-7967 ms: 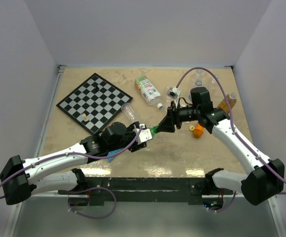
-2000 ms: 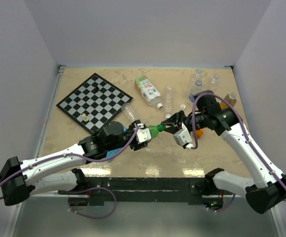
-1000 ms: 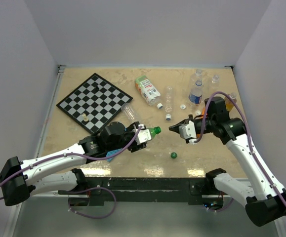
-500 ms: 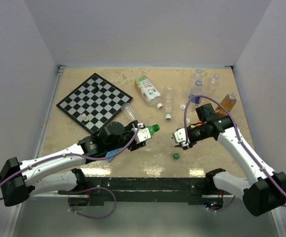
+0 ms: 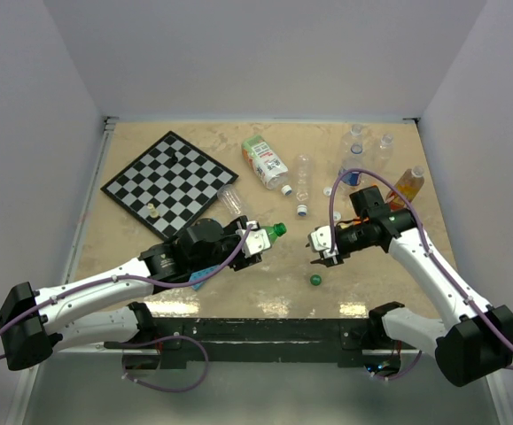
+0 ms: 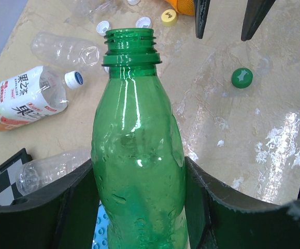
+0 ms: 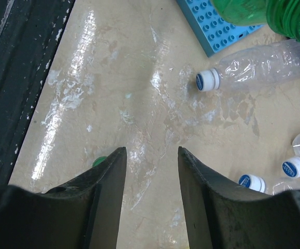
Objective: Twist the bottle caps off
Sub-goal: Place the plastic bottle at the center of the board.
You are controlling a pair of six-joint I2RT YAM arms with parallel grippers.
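Snugly, left gripper (image 5: 258,239) around green bottle (image 6: 138,155).

A beige marbled worktop (image 5: 123,252) carries a black-and-white chessboard (image 5: 169,184) at about ten o'clock, turned like a diamond. A pale chess piece (image 5: 152,211) stands at the board's seven o'clock edge, a dark one (image 5: 174,154) near its twelve o'clock corner. A blue studded building plate (image 7: 217,33) lies off the board's five o'clock side.
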